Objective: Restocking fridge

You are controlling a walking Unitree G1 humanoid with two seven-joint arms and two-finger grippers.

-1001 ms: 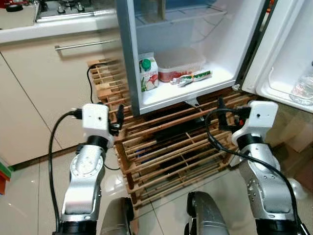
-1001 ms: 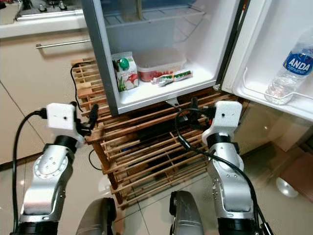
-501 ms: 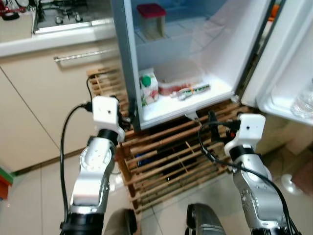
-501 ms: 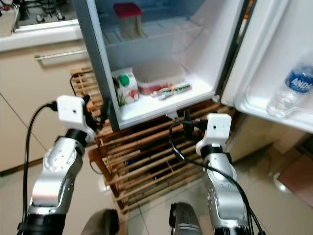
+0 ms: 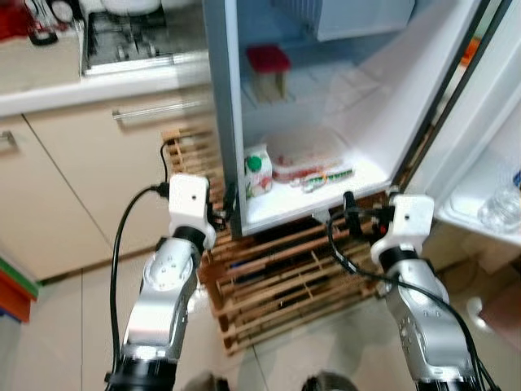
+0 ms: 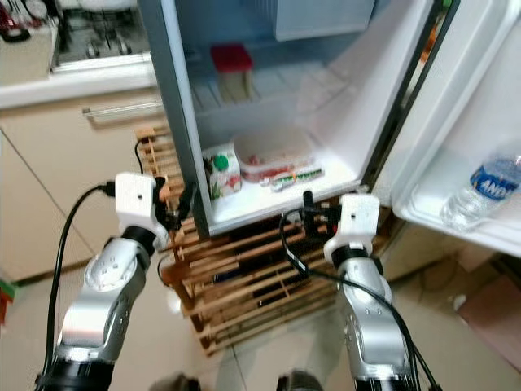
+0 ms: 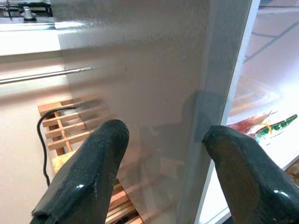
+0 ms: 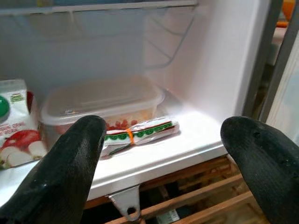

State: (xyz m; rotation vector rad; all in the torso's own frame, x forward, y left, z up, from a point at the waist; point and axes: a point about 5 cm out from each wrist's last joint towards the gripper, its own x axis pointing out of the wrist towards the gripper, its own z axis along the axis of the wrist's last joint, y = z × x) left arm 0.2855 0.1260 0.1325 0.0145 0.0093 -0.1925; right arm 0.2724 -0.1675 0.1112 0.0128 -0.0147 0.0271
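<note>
My left gripper (image 7: 161, 140): spread wide, empty, facing the grey fridge side wall (image 7: 154, 70).
My right gripper (image 8: 163, 149): wide, empty, before the clear plastic food box (image 8: 100, 100).

Fridge (image 5: 370, 122) interior seen white, side wall grey. Juice carton (image 5: 258, 171) white, printed with red fruit, green cap. Container (image 5: 269, 72) topped by red lid. Packet (image 8: 140, 131) white, striped green. Bottle (image 6: 479, 191) labelled blue. Rack (image 5: 277, 277) in pale wood. Both hands' fingers (image 7: 88, 172) black.

One carton (image 5: 258, 171), one bottle (image 6: 475, 192), two tubs (image 5: 308, 154).
</note>
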